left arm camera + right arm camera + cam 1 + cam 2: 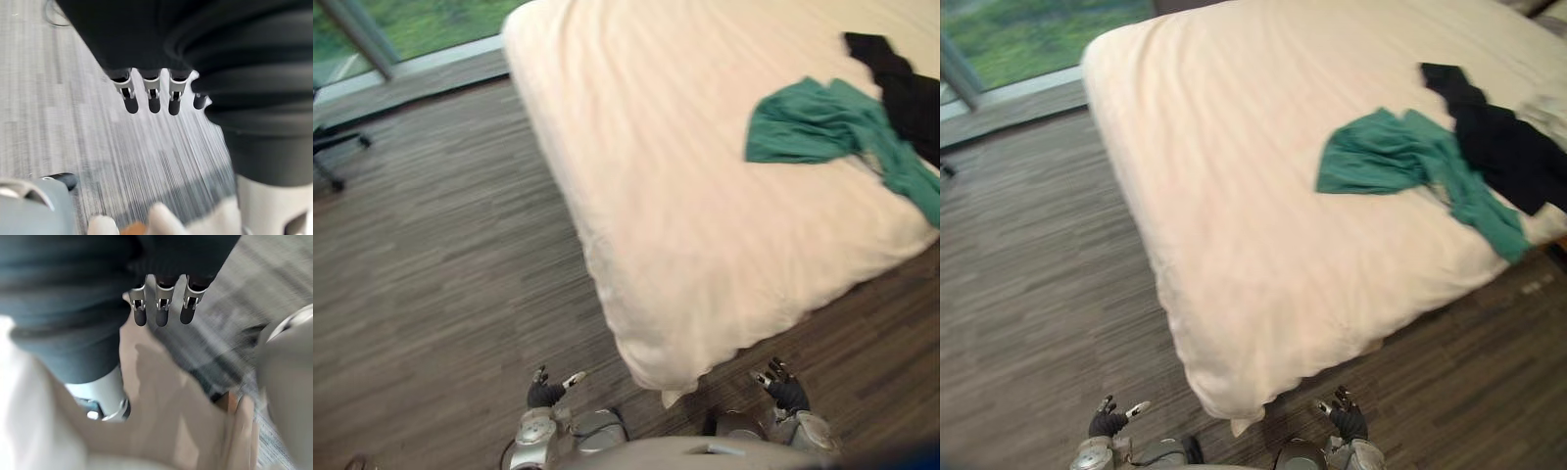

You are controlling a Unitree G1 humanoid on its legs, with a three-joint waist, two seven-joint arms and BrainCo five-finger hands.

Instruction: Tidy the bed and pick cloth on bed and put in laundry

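Your left hand [546, 392] and right hand [788, 392] hang low at the bottom edge, fingers relaxed, holding nothing, flanking the corner of the bed [656, 225]. The green cloth [813, 125] and black cloth [906, 93] lie touching on it, upper right.

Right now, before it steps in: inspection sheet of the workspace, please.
Surface: bed, cream cover, one corner nearest the robot.
Job's things: green cloth crumpled on the bed's right side; black cloth touching it, further right.
Clutter: nothing seen.
Hands: left hand and right hand low by the bed's corner, open, empty.
Cables: thin dark cable looped on the floor near the left hand.
Surroundings: wood floor; window; chair base far left.
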